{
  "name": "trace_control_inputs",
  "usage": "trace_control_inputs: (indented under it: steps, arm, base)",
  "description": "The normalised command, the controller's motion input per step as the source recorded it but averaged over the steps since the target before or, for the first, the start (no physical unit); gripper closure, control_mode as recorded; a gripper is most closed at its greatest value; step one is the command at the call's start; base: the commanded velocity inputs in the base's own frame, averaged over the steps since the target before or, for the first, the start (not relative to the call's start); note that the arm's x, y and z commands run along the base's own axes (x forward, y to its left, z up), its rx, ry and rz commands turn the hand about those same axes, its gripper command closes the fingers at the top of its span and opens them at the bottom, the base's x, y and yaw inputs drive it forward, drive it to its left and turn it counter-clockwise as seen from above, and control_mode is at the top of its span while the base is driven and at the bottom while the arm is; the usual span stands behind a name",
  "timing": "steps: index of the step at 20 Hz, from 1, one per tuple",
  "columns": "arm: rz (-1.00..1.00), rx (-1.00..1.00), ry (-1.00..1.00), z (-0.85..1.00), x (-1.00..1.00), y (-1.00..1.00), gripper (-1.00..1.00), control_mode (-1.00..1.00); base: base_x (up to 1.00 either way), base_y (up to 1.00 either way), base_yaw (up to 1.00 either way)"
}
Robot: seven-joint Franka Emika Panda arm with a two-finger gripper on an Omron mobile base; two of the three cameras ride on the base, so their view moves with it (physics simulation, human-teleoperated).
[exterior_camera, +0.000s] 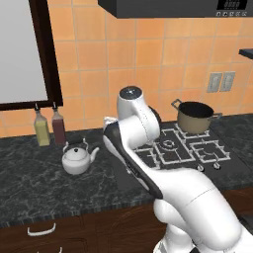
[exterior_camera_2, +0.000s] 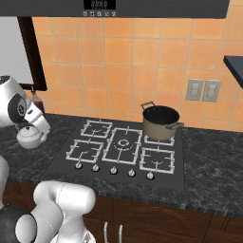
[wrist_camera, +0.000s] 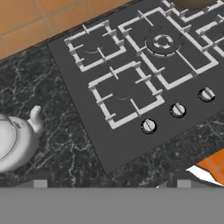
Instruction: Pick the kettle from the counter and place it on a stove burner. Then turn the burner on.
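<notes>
The small silver-white kettle (exterior_camera: 76, 158) stands upright on the black marbled counter (exterior_camera: 29, 183), left of the cooktop; its spout points toward the stove. In the hand view the kettle (wrist_camera: 15, 140) sits at the lower left, cut off by the edge. My gripper (exterior_camera_2: 42, 129) hovers above and in front of the kettle (exterior_camera_2: 28, 136), apart from it. Its fingertips (wrist_camera: 40, 183) barely peek up, wide apart, with nothing between them. The stove burner (exterior_camera: 168, 145) (exterior_camera_2: 124, 142) (wrist_camera: 162, 42), the big square grate with a ring at the middle, is bare.
A tan lidless pot (exterior_camera: 196, 117) (exterior_camera_2: 160, 122) occupies the back right grate. Several knobs (wrist_camera: 177, 110) (exterior_camera_2: 114, 170) line the cooktop's front edge. Two bottles (exterior_camera: 49, 127) stand against the tiled wall behind the kettle. A range hood (exterior_camera: 173, 7) hangs overhead.
</notes>
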Motion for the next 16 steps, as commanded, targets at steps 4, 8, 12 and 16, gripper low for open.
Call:
trace_control_inputs:
  steps: [4, 8, 12, 16]
  arm:
    - [-0.35, 0.17, 0.0, -0.21, -0.01, 0.66, -1.0, -1.0]
    - [-0.22, 0.22, 0.02, -0.04, 0.04, 0.53, -1.0, -1.0]
    - [-0.03, 0.23, 0.11, 0.0, 0.28, 0.32, -1.0, -1.0]
    - [0.0, 0.17, 0.14, -0.1, 0.39, 0.28, -1.0, -1.0]
  base:
    - [0.0, 0.0, 0.0]
    - [0.0, 0.0, 0.0]
    - [0.0, 0.0, 0.0]
    - [0.0, 0.0, 0.0]
